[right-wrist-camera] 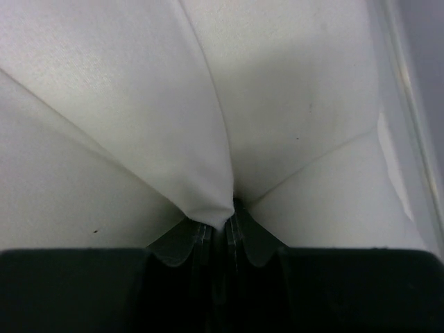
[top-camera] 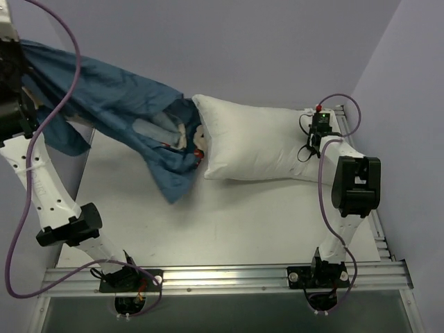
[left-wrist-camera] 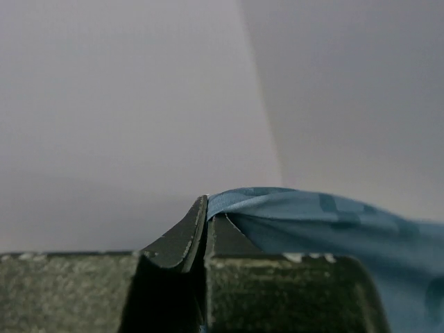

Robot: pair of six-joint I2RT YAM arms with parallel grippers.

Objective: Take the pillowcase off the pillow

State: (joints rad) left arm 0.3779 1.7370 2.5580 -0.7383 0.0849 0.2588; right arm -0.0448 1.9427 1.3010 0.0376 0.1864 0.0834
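White table (top-camera: pixel 229 222) with metal rail (top-camera: pixel 229 277) meets seemingly lavender walls (top-camera: pixel 277 41).

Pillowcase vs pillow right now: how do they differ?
The pillowcase is blue, printed and crumpled; the pillow is plain white and plump.
The pillowcase is stretched up and leftward past the edge of the table; the pillow lies flat on it.
The left gripper has its jaws shut on the pillowcase, the right gripper on the pillow's upper face.
Shared: both are soft, each pinched by one gripper.
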